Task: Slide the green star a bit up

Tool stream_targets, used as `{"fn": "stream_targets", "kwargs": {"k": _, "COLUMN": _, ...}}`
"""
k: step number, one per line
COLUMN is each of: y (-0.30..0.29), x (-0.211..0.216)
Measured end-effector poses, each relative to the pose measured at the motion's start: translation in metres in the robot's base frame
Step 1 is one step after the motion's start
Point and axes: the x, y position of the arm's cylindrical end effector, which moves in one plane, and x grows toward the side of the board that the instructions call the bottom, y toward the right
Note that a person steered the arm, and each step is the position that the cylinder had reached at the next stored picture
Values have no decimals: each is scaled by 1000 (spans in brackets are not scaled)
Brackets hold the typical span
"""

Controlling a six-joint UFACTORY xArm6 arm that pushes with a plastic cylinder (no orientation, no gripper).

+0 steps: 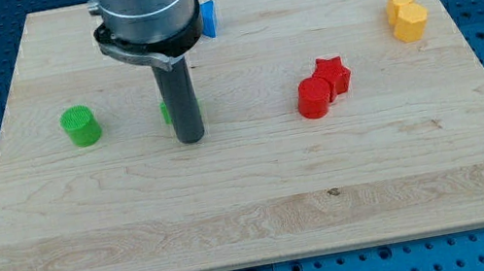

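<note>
The green star (166,114) is almost wholly hidden behind my rod; only a thin green sliver shows at the rod's left edge. My tip (190,139) rests on the board just below and in front of the star, seemingly touching it. The rod hangs from the arm's grey body at the view's top centre-left.
A green cylinder (81,126) stands at the left. A blue block (209,18) peeks out beside the arm at the top. A red cylinder (315,99) touches a red star (332,75) right of centre. Two yellow blocks (406,13) sit together at the top right on the wooden board (255,212).
</note>
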Motion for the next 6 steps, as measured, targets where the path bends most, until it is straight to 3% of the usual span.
{"fn": "stream_targets", "kwargs": {"k": 1, "y": 0, "x": 15}}
{"fn": "stream_targets", "kwargs": {"k": 2, "y": 40, "x": 11}}
{"fn": "stream_targets", "kwargs": {"k": 3, "y": 42, "x": -28}}
{"fn": "stream_targets", "kwargs": {"k": 6, "y": -7, "x": -22}}
